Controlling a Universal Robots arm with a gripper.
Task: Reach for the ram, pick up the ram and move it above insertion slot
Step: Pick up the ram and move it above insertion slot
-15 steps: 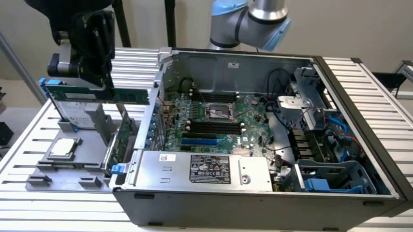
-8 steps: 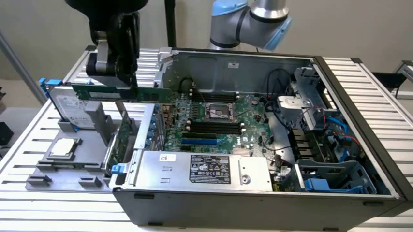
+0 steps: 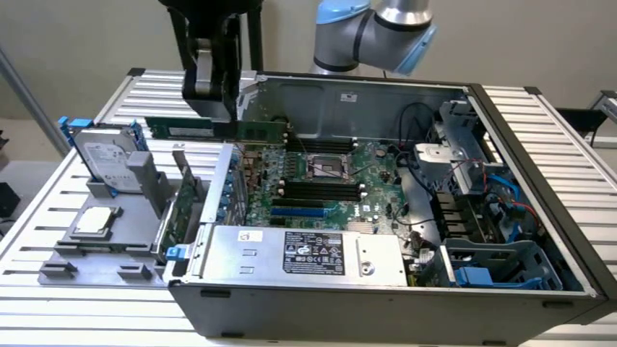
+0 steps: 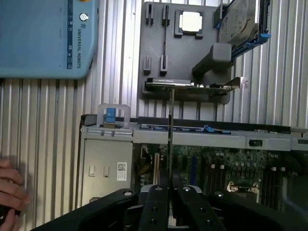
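**Q:** Ram (image 3: 214, 129) first: where is it?

**A:** In the upper left of the exterior view, a long thin green stick held level in the air, lengthwise across the frame, above the back left corner of the open computer case (image 3: 540, 152). In the wrist view it is seen edge-on, a thin line running up the middle of the frame.

**Q:** What has hold of it?

**A:** The tool (image 3: 214, 101), black, coming down from the top of the frame. Its fingers are nearly closed and pinch the ram's upper edge near the middle. In the wrist view, two dark fingertips (image 4: 156, 202) at the lower middle press either side of the stick.

**Q:** What lies below?

**A:** The motherboard (image 3: 328, 181) lies flat inside the case. Its black memory slots (image 3: 318, 191) sit in the middle of the frame, lower and to the right of the ram, well apart from it. A silver power supply (image 3: 299, 249) fills the case's lower front.

**Q:** And outside the case?

**A:** At the left of the exterior view a grey fixture (image 3: 97, 249) rests on the slatted metal bench (image 3: 39, 217). It holds a hard drive (image 3: 106, 159) in blue rails, upright, a processor chip (image 3: 94, 220) lying flat, and a larger green card (image 3: 178, 206) standing on edge beside the case. A person's hand (image 4: 9, 192) shows at the lower left edge of the wrist view.
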